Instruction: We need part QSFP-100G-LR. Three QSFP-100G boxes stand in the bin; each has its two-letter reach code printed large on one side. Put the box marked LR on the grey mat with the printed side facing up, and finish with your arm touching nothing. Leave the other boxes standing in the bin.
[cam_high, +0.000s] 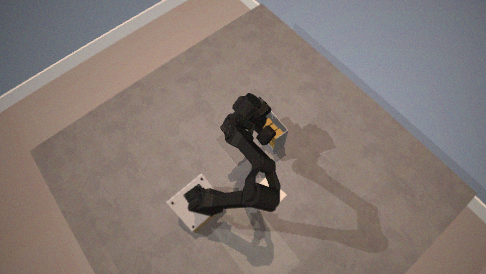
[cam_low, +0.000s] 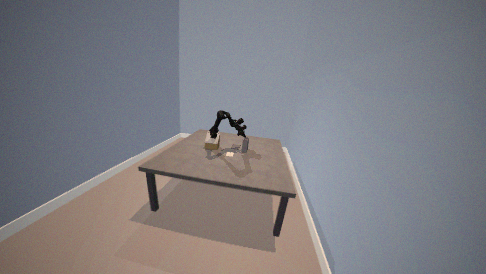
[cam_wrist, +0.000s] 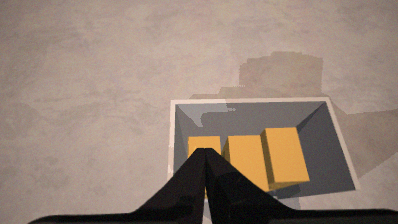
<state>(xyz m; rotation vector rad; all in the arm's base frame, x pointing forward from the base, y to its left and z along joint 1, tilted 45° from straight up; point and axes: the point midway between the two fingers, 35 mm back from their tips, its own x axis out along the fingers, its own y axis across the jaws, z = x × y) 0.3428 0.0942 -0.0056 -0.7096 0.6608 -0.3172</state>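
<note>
well, boxes (cam_high: 273, 128) (cam_wrist: 284, 156) beneath the hand (cam_wrist: 205, 150)

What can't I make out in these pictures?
- Reach codes on the orange boxes: no print shows on the faces in the wrist view.
- Lower part of the leftmost box: behind the gripper in the wrist view.
- The bin's contents: its walls hide them in the exterior view.
- Part of the grey mat: under the arm in the top view.
</note>
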